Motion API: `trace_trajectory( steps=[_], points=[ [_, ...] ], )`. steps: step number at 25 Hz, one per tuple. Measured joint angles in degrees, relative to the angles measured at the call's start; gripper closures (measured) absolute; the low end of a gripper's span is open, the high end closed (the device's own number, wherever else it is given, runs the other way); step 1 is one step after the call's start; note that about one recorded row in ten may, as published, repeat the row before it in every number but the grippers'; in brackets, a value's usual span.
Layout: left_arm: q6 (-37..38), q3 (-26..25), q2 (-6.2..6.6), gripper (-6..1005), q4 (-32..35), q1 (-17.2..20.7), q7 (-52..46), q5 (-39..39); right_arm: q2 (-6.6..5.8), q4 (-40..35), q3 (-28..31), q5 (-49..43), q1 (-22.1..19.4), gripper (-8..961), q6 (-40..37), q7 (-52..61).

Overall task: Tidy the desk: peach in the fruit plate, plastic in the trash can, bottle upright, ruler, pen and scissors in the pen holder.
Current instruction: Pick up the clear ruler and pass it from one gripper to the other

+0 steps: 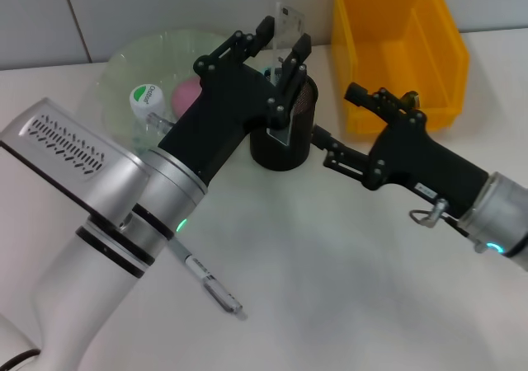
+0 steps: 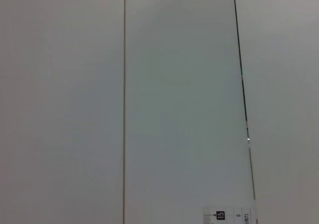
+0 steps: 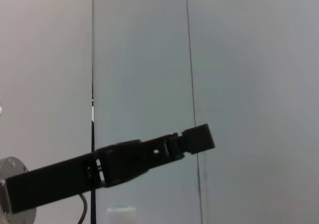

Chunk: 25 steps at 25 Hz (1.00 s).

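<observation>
My left gripper (image 1: pixel 285 39) hangs over the black mesh pen holder (image 1: pixel 280 136), shut across the width of a clear ruler (image 1: pixel 289 16) that is held upright above it. The ruler's "15" end (image 2: pixel 229 215) shows in the left wrist view. To the right of the holder, my right gripper (image 1: pixel 334 115) is open and holds nothing. A pink peach (image 1: pixel 188 95) lies in the green fruit plate (image 1: pixel 136 58). A bottle with a white cap (image 1: pixel 147 99) stands by the plate, half hidden by my left arm. On the table near my left arm lies a pen (image 1: pixel 210 284). Scissors and plastic are out of view.
A yellow bin (image 1: pixel 396 49), the trash can, stands at the back right just beyond my right gripper. My left arm crosses the table from the front left and covers much of it. Both wrist views show mostly the white wall.
</observation>
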Motion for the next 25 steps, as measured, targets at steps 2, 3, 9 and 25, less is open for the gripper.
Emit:
trace_trajectory(
  steps=[2,3,9,25],
  points=[
    [-0.1,0.4,-0.01,601,-0.1,-0.3,0.2,-0.8,0.01,2.6,0.0,1.0,1.4,124,0.4,-2.1],
    [-0.1,0.7,-0.01,601,-0.2,-0.5,0.5,-1.5,0.0,3.9,0.1,1.6,2.1,124,0.6,-3.2],
    [-0.1,2.8,-0.01,601,0.5,-1.1,5.2,-5.4,0.0,12.9,4.0,2.9,6.0,124,1.4,-9.5],
    [-0.2,3.6,-0.01,601,0.8,-1.7,6.1,-5.8,-0.01,19.2,6.8,2.4,9.5,125,5.6,-13.0]
  ],
)
